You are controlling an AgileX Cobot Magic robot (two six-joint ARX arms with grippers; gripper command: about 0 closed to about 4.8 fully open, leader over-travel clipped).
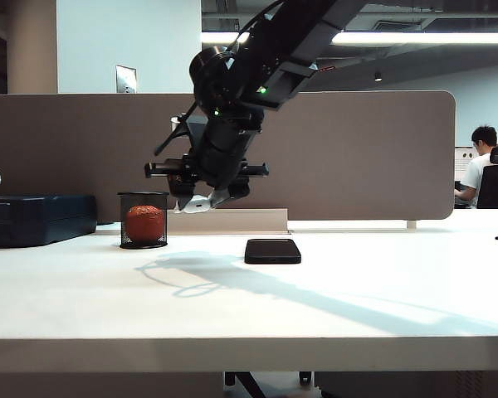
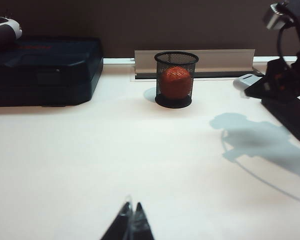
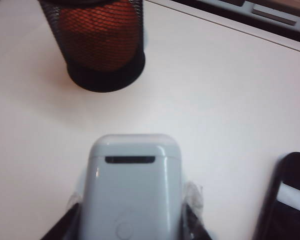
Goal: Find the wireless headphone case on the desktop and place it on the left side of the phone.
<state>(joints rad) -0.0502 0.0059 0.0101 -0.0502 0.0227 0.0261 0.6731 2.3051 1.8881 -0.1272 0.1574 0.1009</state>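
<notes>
Nearest my right wrist camera sits the white earbud case (image 3: 135,190), clamped between the fingers of the right hand (image 1: 201,201) and carried in the air above the worktop (image 1: 232,307) — between the mesh cup (image 1: 143,220) and the phone (image 1: 272,250). I judge this the carry step. Next I must lower it just beside the phone's left edge and let go. Left hand (image 2: 131,225) waits low, fingertips pressed together.
</notes>
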